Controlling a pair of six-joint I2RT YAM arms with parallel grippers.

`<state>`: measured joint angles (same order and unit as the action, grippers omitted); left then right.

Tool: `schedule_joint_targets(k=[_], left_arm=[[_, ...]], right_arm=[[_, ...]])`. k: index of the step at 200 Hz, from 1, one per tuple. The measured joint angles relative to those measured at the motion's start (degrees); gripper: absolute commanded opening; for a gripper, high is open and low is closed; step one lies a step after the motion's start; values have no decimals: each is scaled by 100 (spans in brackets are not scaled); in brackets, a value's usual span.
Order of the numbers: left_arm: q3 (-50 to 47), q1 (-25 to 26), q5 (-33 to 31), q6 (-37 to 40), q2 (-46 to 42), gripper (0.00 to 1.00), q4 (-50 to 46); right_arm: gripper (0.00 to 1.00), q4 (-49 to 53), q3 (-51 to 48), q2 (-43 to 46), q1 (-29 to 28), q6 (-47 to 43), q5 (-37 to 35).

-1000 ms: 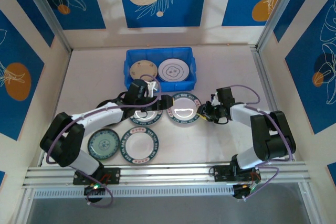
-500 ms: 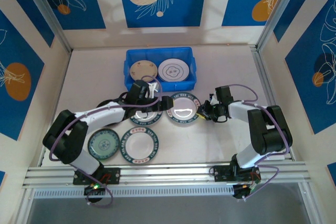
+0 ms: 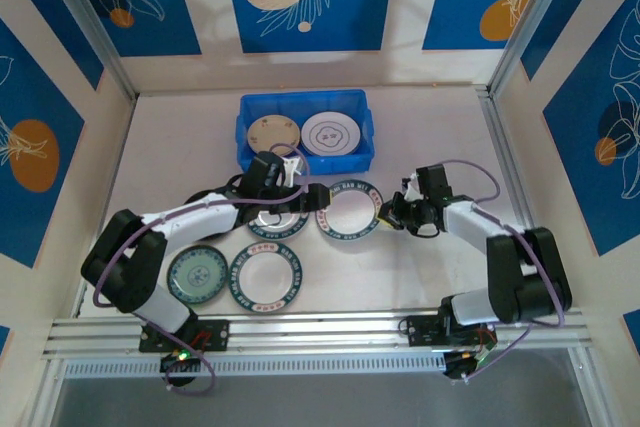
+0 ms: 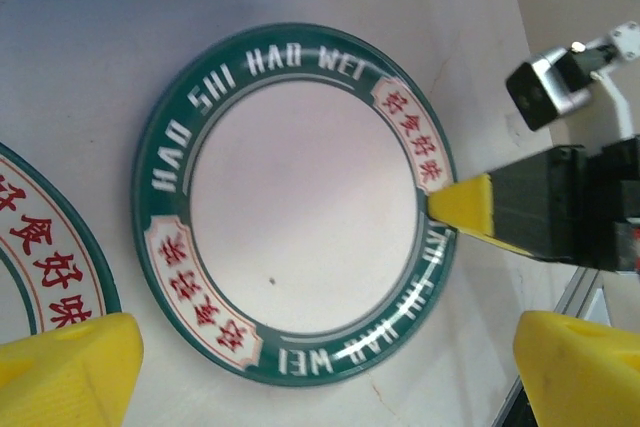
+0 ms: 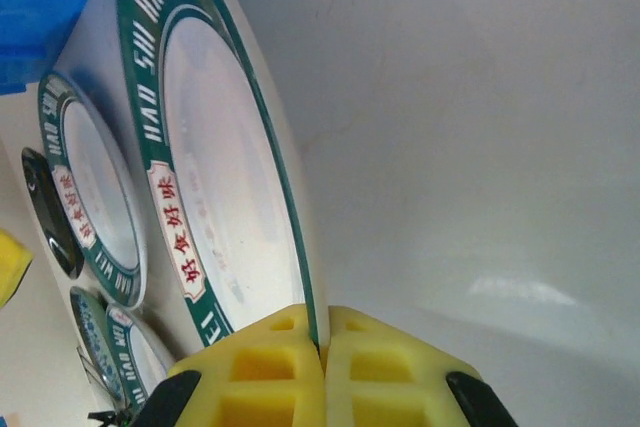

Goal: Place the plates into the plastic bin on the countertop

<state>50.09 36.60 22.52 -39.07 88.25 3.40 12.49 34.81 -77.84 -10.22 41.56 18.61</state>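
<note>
Two plates sit in the plastic bin (image 3: 303, 100) at the far side of the surface (image 3: 430, 137): a tan plate (image 3: 272, 133) on the left and a white plate (image 3: 331, 133) on the right.

Top view:
- The green-rimmed plate (image 3: 348, 212) is on the surface just in front of the bin.
- The right gripper (image 3: 383, 215) is at the plate's right edge.
- The left gripper (image 3: 308, 197) is above its left side.
- A similar plate (image 3: 275, 219) is partly under the left arm (image 3: 200, 215).
- Another similar one (image 3: 265, 275) and a teal patterned plate (image 3: 200, 275) lie nearer the arm bases.
- Jaw state isn't readable from up here.

Right wrist view:
- The yellow jaws are pressed together on the rim of the green-rimmed plate, pinching its edge.
- A black plate (image 5: 50, 217) shows behind the row.
- The grazing angle leaves it unclear whether the pinched plate is off the surface.

Left wrist view:
- This is the straight-down look at the pinched plate.
- It has a white centre and a dark green band with white "HAO SHI HAO WEI" lettering.
- Two pale panels on the band carry red characters.
- One of the right gripper's fingers (image 4: 462, 202) sits on the right side of the rim.
- The left jaws are spread wide, with a yellow pad in each lower corner and nothing between them.
- The bin's blue wall is just past the plate's far edge.
</note>
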Motion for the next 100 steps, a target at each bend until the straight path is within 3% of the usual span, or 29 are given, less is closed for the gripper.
schedule_joint_targets(k=[45, 100], left_arm=[[39, -234, 348, -11, 0, 91, 173], [22, -461, 800, -273, 13, 64, 719]], right_arm=[[0, 785, 17, 1176, 192, -101, 446], [0, 1054, 240, 1364, 275, -59, 1062]])
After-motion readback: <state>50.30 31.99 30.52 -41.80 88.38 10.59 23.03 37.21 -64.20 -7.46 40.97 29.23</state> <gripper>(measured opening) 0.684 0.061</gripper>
